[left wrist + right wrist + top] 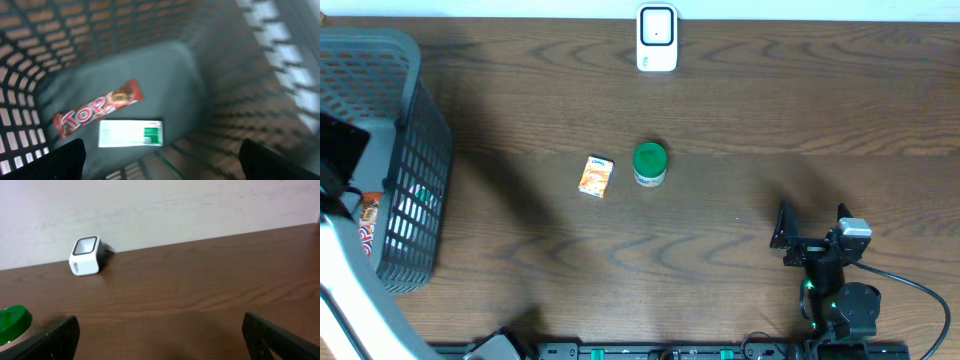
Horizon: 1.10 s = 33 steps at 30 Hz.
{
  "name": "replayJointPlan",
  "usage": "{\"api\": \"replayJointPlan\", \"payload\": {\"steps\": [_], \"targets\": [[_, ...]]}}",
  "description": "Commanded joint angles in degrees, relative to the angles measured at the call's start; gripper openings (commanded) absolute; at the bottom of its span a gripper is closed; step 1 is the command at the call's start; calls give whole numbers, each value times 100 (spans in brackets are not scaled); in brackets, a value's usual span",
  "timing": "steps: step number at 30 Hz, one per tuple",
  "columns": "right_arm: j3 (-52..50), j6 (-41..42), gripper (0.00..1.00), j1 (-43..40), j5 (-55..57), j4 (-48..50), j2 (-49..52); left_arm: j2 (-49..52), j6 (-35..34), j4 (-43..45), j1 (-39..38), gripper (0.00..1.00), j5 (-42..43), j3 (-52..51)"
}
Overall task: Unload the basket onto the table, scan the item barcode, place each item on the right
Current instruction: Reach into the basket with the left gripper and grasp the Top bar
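By the near right corner of the bench the right gripper sits low, its jaws spread fully wide with nothing between them. In its wrist view only bare wood lies in the gap. Toward the middle of the bench, well apart from those jaws and to their left, a jar with a green lid stands upright. Just beside it on its left, not touching, lies a small orange box; its print is too small to read. At the left edge sits a grey mesh basket. The left gripper hangs in its mouth, jaws as wide as they go and empty. Below them on the basket floor lie a red bar lettered "TOP" and, close by it, a white packet with a green panel, its text blurred. At the middle of the far edge, by the wall, stands a white scanner with a dark window on its face.
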Motion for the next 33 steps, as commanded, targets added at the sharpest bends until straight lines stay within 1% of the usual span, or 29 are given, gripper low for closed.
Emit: {"api": "replayJointPlan", "payload": {"steps": [1, 3, 8, 15, 17, 20, 22, 24, 27, 28, 33], "targets": [[-7, -39, 99, 55, 11, -24, -35, 428, -256, 66, 216, 98, 37, -11], [-7, -39, 99, 55, 11, -24, -35, 721, -199, 125, 251, 98, 37, -11], [-7, -39, 99, 55, 11, -24, -35, 1467, 424, 168, 251, 98, 37, -17], [-7, -42, 99, 55, 11, -24, -35, 2234, 1064, 131, 251, 98, 33, -52], [-7, -39, 99, 55, 11, -24, -35, 2315, 986, 63, 271, 98, 31, -52], [-7, -42, 99, 55, 11, -24, -35, 2341, 468, -35, 334, 98, 11, -52], [-7, -39, 99, 55, 11, -24, -35, 2341, 507, 22, 361, 98, -48, -52], [-7, -39, 99, 55, 11, -24, -33, 2347, 879, 107, 358, 98, -234, -52], [-7, -39, 99, 55, 11, -24, -31, 2396, 1770, 188, 361, 98, -492, -79], [-7, -39, 99, 55, 11, -24, -31, 2420, 1919, 195, 380, 98, -546, -129], [-7, -42, 99, 55, 11, -24, -31, 2518, 2026, 330, 516, 98, -656, -409]]}}
